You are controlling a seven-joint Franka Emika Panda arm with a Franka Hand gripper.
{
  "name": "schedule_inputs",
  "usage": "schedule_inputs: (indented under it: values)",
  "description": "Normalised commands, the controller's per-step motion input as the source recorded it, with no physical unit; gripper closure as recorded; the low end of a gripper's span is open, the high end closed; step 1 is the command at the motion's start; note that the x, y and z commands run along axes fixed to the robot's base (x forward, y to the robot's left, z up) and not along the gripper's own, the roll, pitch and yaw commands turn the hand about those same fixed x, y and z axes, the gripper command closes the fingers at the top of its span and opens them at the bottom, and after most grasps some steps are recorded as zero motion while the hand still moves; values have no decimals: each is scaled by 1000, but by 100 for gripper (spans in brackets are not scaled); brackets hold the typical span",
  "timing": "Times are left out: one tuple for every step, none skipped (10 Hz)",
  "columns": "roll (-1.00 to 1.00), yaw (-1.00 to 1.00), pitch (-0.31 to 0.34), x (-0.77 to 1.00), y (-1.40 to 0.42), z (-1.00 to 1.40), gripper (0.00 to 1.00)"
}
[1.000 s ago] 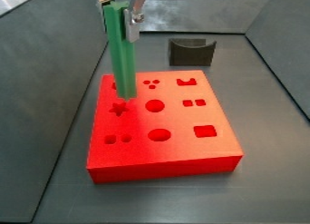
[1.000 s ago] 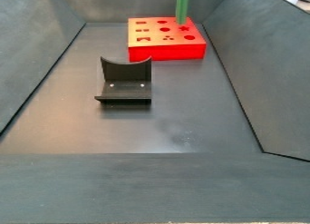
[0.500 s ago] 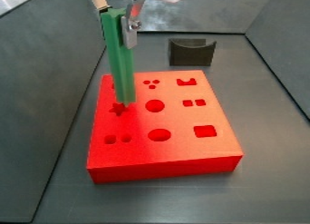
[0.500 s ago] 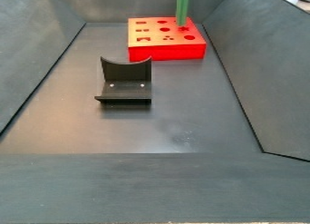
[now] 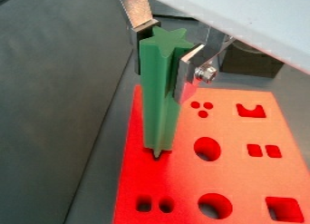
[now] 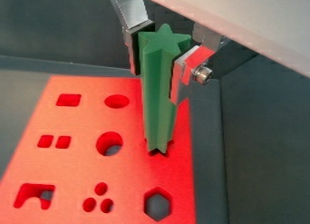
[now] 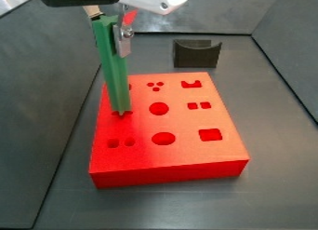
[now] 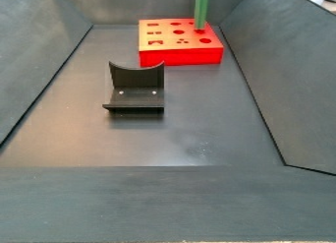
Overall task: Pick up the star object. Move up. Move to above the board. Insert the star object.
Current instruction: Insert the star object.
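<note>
Gripper [image 5: 168, 48] clamps star object [image 5: 159, 96] upright — tip in board [image 5: 230, 178]

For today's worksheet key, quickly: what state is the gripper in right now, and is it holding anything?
Gripper: shut on the star object, held upright with its lower end at the board, above the board's star-hole side.
</note>
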Motion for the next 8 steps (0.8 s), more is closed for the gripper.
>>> schedule_inputs:
  values:
    - [0,137,-71,-114,17,-86,100]
    - [0,40,-40,-51,0,-46,100]
    - [0,60,-3,0,0,-49,100]
    - [0,23,-3,0,17,-57,100]
    - [0,0,0,46,49,-17,100]
    - [0,0,0,97,74,-6,100]
    - [0,0,0,66,49,-9,100]
    - [0,0,0,89,29,-6,100]
